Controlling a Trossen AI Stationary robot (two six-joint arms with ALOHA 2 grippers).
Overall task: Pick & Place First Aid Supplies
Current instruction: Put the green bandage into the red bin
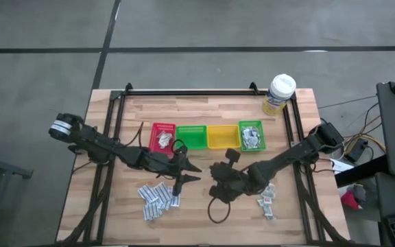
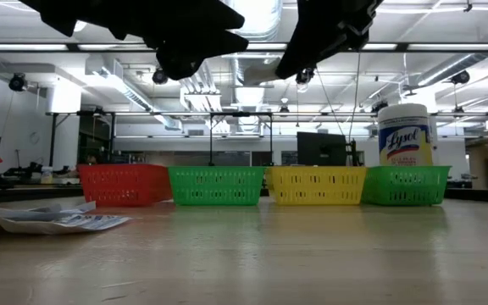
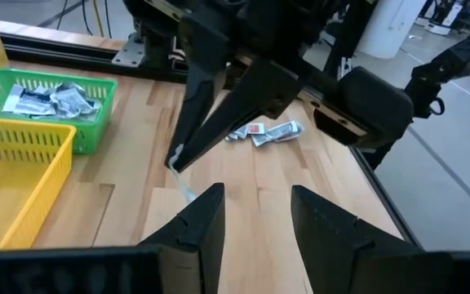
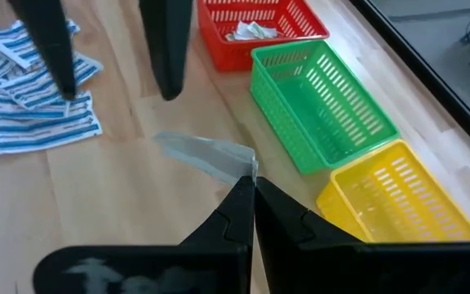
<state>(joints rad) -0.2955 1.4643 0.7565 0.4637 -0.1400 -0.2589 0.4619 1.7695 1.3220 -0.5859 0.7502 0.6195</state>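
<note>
My right gripper (image 4: pixel 254 192) is shut on a grey-silver sachet (image 4: pixel 206 153), above the bare wood in front of the bins (image 1: pixel 217 180). My left gripper (image 3: pixel 255 220) is open and touches nothing. It hovers just left of the right one (image 1: pixel 187 171), over the wood in front of the left green bin. A pile of white-blue sachets (image 1: pixel 158 199) lies flat on the table below it. More grey and pale green sachets (image 1: pixel 267 195) lie by the right arm. Some grey ones fill the right green bin (image 1: pixel 251 134). My right gripper pinches the grey-silver sachet by one end (image 4: pixel 241 163) between its two fingertips. The rest of the sachet sticks out beyond the tips. The left wrist view shows it edge-on (image 3: pixel 179 163), hanging below the slanting fingers, clear of the table.
Four small bins stand in a row across the table's middle: red, green (image 1: pixel 192 136), yellow (image 1: pixel 222 136) and green. A yellow wipes tub (image 1: pixel 280 92) stands at the far right corner. A black rail frame (image 1: pixel 184 92) runs round the table. A loose cable loops (image 1: pixel 218 206) under the right gripper.
</note>
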